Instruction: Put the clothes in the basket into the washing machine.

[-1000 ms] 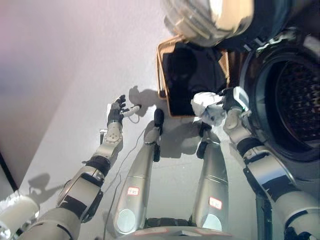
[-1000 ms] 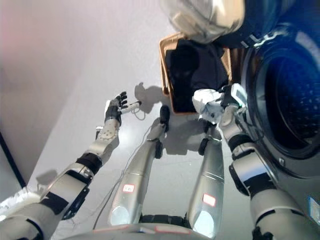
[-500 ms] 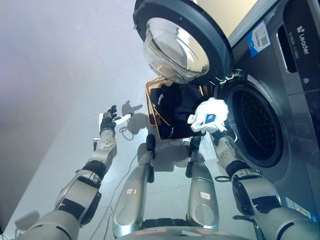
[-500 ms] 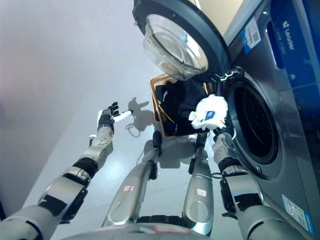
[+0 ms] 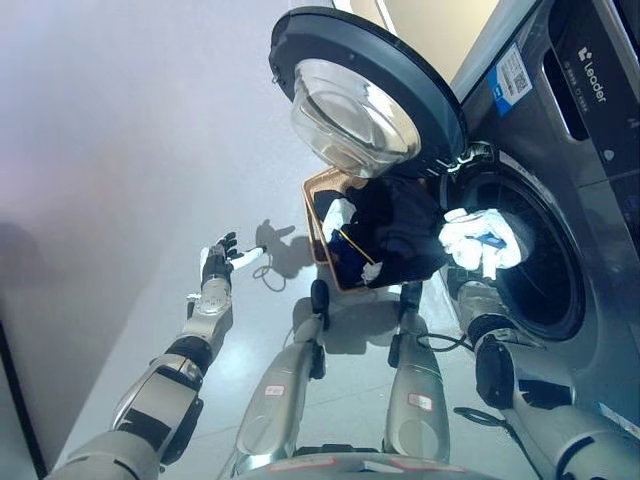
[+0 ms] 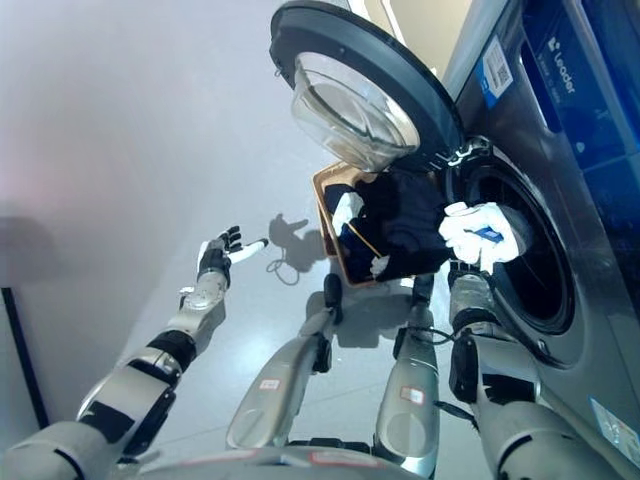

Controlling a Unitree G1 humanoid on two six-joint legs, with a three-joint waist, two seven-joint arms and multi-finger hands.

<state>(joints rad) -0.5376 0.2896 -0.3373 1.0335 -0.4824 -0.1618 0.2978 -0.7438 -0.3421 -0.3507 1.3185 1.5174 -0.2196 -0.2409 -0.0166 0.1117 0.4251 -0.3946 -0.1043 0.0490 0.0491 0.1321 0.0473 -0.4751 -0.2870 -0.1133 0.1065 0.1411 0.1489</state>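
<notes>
A brown woven basket (image 5: pixel 322 243) stands on the floor under the washing machine's open round door (image 5: pixel 365 95). It holds dark clothes (image 5: pixel 400 225) and a small white piece (image 5: pixel 339 214). My right hand (image 5: pixel 480 240) is shut on a white cloth (image 6: pixel 478 232) with a blue patch and holds it at the mouth of the dark drum (image 5: pixel 540 270), right of the basket. My left hand (image 5: pixel 217 266) is open, fingers spread, above the floor left of the basket, holding nothing.
The grey washing machine front (image 5: pixel 590 150) fills the right side. Its glass door hangs open above the basket. A grey floor (image 5: pixel 130 180) stretches to the left. A dark upright edge (image 5: pixel 12 390) shows at the far left.
The camera has tilted upward. My right hand has carried the white cloth from over the basket to the right, to the drum mouth. My left hand has stayed open beside the basket.
</notes>
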